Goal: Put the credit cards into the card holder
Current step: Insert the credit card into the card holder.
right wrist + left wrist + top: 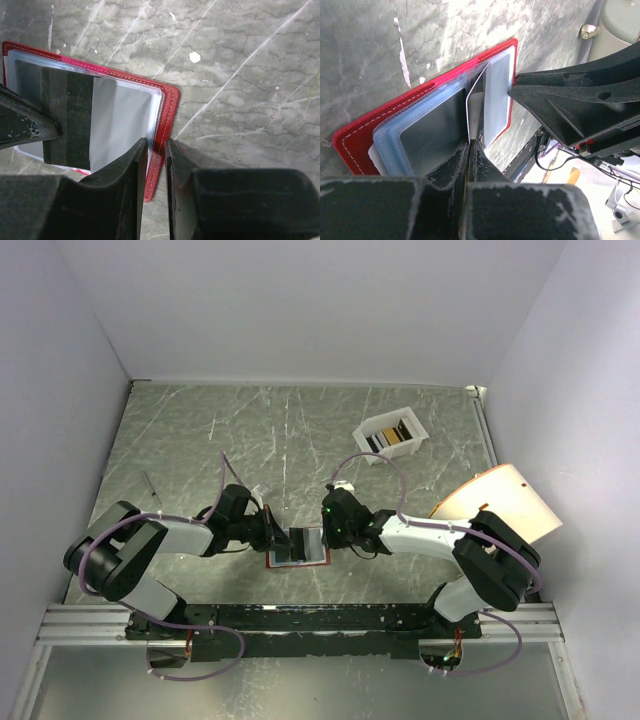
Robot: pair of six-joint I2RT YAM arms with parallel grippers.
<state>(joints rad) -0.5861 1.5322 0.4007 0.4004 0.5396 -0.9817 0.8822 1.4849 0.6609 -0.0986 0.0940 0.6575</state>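
The credit card (75, 120) in play is a dark one, and the left gripper (470, 146) is clamping it by its near edge, jaws fully together on the plastic. The card is standing on edge rather than lying flat. Its far end is reaching in among the clear sleeves of the card holder (355, 145), which is lying open, red cover down, on the table (200, 440) just in front of the arm bases. Whether the leading corner is sitting inside a sleeve mouth or only resting against it, I am not managing to tell.

From the other side the right gripper (156, 142) is bearing on the holder's far edge, jaws narrow, with the red stitched rim running in the gap. Whether it is pinching the rim or merely pressing down is not showing. Well apart, toward the far right, the white box (366, 430) is holding further cards (394, 435) upright.

As I am judging it, the step in hand is seating this one card. Doing it well is coming down to four things:
- Tipping the card toward flat before pushing, so it is sliding along the sleeve rather than stabbing into it.
- Feeding it slowly and squarely.
- Having the right side pinning the cover so the holder is not skating.
- Loosening the left jaws only once the sleeve is covering most of the card.
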